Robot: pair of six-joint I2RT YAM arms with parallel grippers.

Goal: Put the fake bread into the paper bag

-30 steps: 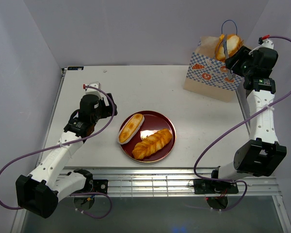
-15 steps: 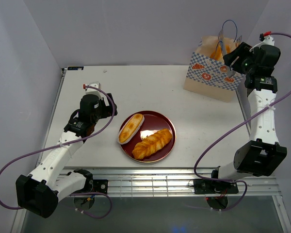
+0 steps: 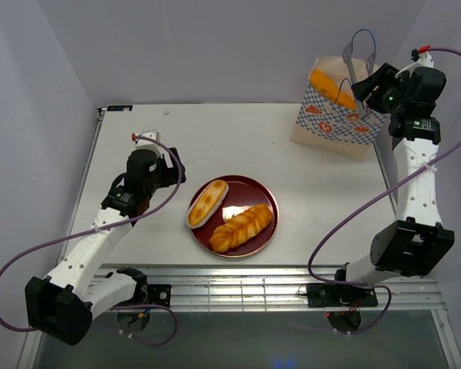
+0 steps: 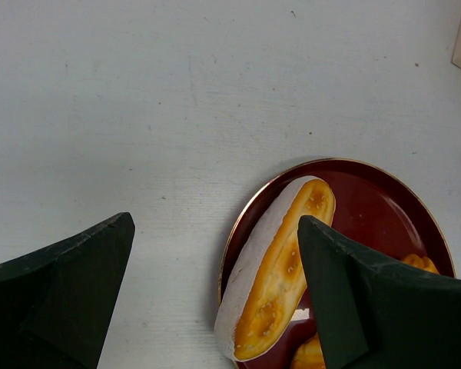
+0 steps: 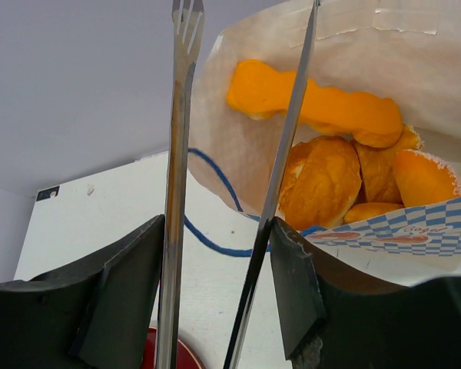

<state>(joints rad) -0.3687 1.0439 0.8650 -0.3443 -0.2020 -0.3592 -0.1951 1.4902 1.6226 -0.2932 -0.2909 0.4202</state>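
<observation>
Fake bread (image 5: 346,184) status: several golden pieces sit inside the paper bag (image 3: 330,119). The orange wedge (image 5: 315,104) is on top, against the bag's back wall, with a round bun (image 5: 323,181) just below it.

Diff vs one second ago: back then the bun hung in the metal tongs (image 5: 177,154) above the bag's mouth. Half a second ago it was dropping in. Now we see the tongs empty, tips apart, over the mouth of the bag near its blue cord handle (image 3: 359,38). The bag's top has also shifted, so the wedge shows in the mouth from the top view, which it didn't before.

The right tool (image 5: 215,231) is clamped on the tongs. Both tong arms run up between its fingers, and it has pulled up and back a little from the bag.

Two pieces are not bagged yet: the oval roll (image 3: 207,202) and the braided loaf (image 3: 241,227). They lie side by side on the plate (image 3: 265,196), well apart from the bag on its near-left side, same spots as before.

The left tool (image 4: 215,223) has its fingers wide apart with nothing between them. It hangs over the worktop (image 3: 215,138) on the far side of the plate from the bag and has not moved.
</observation>
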